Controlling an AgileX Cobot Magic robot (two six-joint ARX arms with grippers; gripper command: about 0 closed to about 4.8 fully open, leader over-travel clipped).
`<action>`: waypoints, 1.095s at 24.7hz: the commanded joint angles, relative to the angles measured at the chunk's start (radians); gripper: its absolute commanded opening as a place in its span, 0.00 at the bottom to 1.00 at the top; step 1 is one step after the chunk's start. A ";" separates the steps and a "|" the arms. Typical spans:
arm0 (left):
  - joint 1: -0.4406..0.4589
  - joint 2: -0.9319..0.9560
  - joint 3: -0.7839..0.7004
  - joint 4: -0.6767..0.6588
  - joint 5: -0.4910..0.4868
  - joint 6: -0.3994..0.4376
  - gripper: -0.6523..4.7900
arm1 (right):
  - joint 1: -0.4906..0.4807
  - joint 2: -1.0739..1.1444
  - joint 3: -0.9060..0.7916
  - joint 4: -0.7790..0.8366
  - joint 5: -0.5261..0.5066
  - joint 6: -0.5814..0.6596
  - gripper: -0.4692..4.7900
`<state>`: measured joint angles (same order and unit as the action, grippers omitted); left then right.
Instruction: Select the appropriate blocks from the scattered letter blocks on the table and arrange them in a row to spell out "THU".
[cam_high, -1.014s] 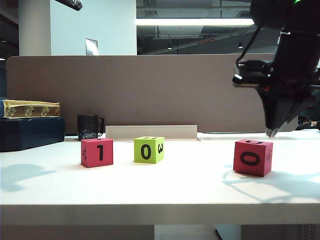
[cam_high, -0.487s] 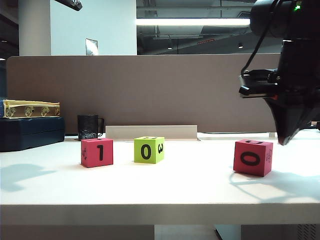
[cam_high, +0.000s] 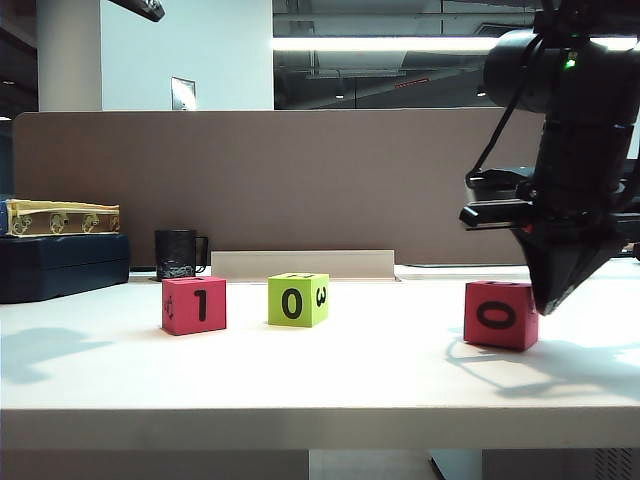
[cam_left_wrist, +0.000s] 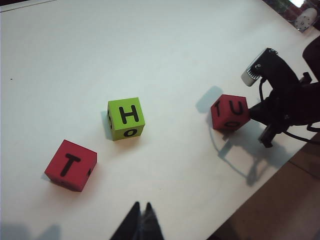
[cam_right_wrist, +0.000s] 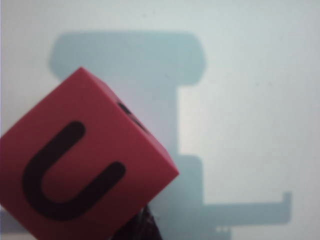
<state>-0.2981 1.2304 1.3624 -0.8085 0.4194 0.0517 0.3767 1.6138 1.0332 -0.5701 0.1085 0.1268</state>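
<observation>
T block (cam_left_wrist: 71, 165) and green H block (cam_left_wrist: 125, 118) are seen spaced along one line on the counter (cam_left_wrist: 100, 50), with the U block (cam_left_wrist: 230, 112) set well apart beyond the H block and turned askew. It is judged that only closing and squaring the U remains. The right gripper (cam_high: 548, 300) is pressed against the U block's far side, jaws closed and empty; the left gripper (cam_left_wrist: 141, 220) is held off from the H block, jaws closed, nothing held.

The blocks (cam_left_wrist: 125, 118) look matt and foam-like, the table (cam_left_wrist: 100, 50) smooth and faintly glossy white, the mug (cam_high: 178, 254) shiny black.
</observation>
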 joint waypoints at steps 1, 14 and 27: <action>0.001 -0.003 0.004 0.002 0.004 0.000 0.11 | 0.001 0.018 0.005 0.073 -0.059 0.020 0.08; 0.001 -0.003 0.004 0.002 0.004 0.001 0.11 | 0.003 0.071 0.006 0.250 -0.087 0.054 0.08; 0.001 -0.003 0.004 0.002 0.004 0.001 0.11 | 0.010 0.071 0.006 0.364 -0.182 0.084 0.08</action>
<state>-0.2977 1.2304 1.3624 -0.8112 0.4191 0.0521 0.3843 1.6878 1.0336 -0.2256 -0.0669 0.2016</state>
